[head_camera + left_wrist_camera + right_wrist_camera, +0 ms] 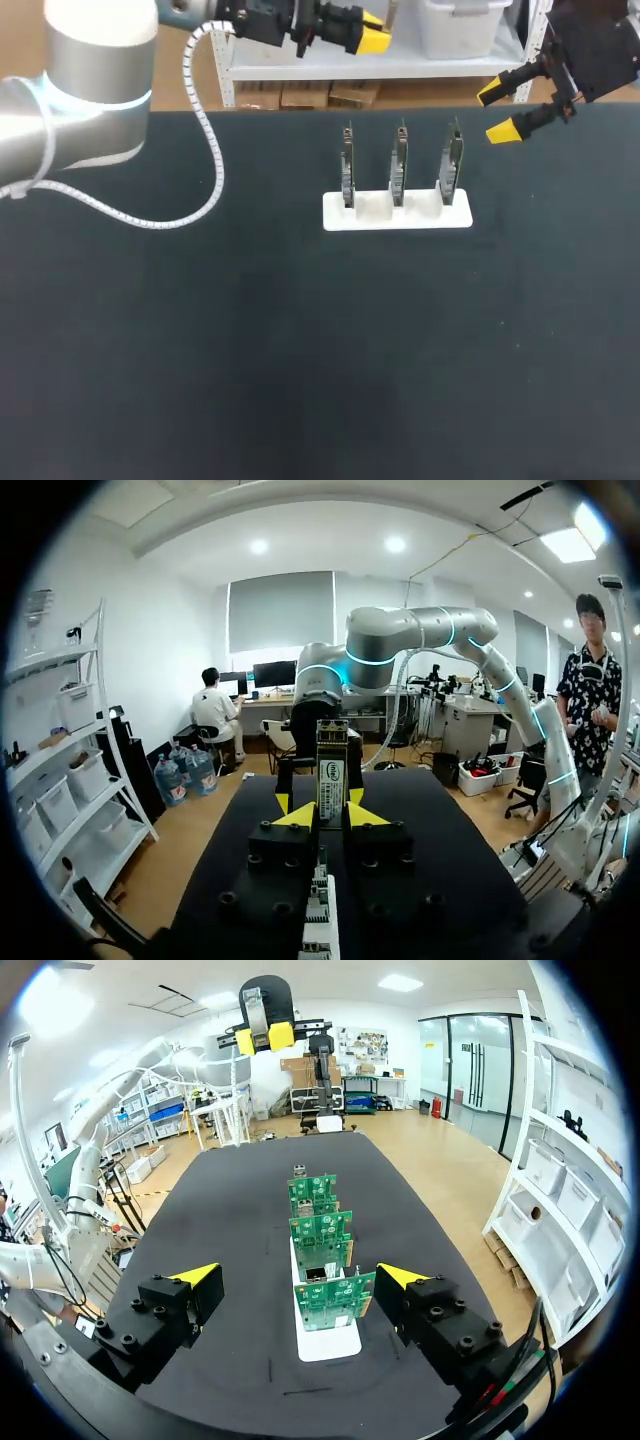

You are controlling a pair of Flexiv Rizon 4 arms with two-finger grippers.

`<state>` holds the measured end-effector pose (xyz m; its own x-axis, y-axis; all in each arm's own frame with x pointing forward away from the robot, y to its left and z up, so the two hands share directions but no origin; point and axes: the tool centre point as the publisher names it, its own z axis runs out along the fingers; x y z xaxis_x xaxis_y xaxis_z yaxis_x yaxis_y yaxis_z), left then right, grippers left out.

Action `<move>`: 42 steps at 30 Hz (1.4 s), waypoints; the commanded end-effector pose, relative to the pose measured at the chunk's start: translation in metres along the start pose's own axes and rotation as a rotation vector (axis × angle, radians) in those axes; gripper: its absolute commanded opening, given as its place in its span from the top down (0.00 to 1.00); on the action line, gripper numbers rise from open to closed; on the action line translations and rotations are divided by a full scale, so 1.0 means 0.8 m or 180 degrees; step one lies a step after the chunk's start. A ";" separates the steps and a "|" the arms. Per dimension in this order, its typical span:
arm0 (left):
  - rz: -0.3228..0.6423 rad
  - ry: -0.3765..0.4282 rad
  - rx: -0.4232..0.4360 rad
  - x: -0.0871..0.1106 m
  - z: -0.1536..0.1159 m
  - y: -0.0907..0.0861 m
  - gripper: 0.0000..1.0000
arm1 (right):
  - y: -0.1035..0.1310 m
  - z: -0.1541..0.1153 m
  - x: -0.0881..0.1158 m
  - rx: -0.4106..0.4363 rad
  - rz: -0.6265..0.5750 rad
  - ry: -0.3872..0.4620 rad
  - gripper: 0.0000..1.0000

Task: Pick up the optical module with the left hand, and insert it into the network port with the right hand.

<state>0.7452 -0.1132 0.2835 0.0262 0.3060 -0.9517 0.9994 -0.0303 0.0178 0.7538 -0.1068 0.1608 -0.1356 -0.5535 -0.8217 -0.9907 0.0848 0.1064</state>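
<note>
My left gripper [331,815] is shut on the optical module [331,768], a slim metal piece with a label that stands up between the yellow fingertips. In the head view this gripper [368,36] hangs beyond the table's far edge. Three upright green circuit boards [398,165] with network ports stand in a white holder [397,214] at the far middle of the table. My right gripper [500,112] hovers open to the right of the holder. In the right wrist view the right gripper [300,1275] has the row of boards [333,1300] just ahead of its fingers, and the left gripper [265,1035] is far beyond them.
The black table top [300,350] stretches wide in front of the holder. A white coiled cable [205,150] hangs from my left arm [80,100] over the table's far left part.
</note>
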 end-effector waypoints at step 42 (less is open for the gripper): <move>-0.0248 -0.0351 -0.0654 0.003 0.054 0.013 1.00 | 0.001 0.000 0.000 0.0006 0.0000 0.0001 0.00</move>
<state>0.7495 -0.1492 0.2715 -0.0409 0.1922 -0.9805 0.9807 0.1954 -0.0026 0.7538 -0.1068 0.1608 -0.1356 -0.5535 -0.8217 -0.9907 0.0848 0.1064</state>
